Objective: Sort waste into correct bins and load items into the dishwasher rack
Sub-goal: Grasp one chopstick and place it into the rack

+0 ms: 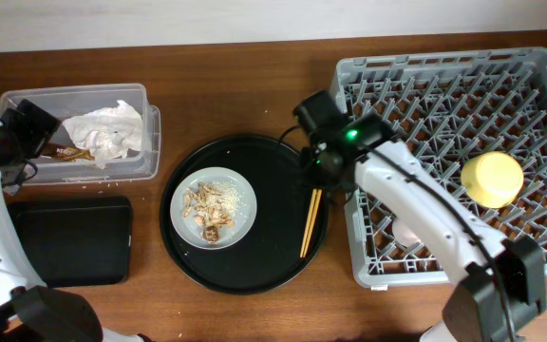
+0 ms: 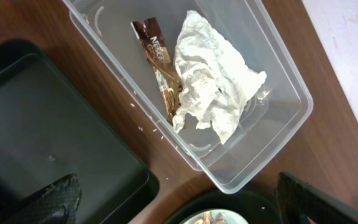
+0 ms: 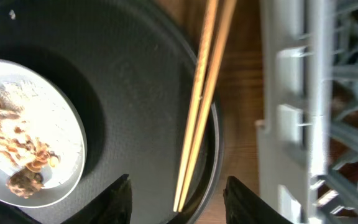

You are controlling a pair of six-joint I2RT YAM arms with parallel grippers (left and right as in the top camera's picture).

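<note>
The chopsticks (image 1: 310,223) lie loose across the round tray's (image 1: 283,256) right edge, in the narrow strip between plate (image 1: 240,190) and rack (image 1: 349,71) wall, untouched, well below the parted, empty right fingers (image 3: 114,202), while the left fingers (image 2: 55,199) gape wide and empty over the tub (image 1: 150,142) at the counter's (image 1: 235,76) left edge.
</note>
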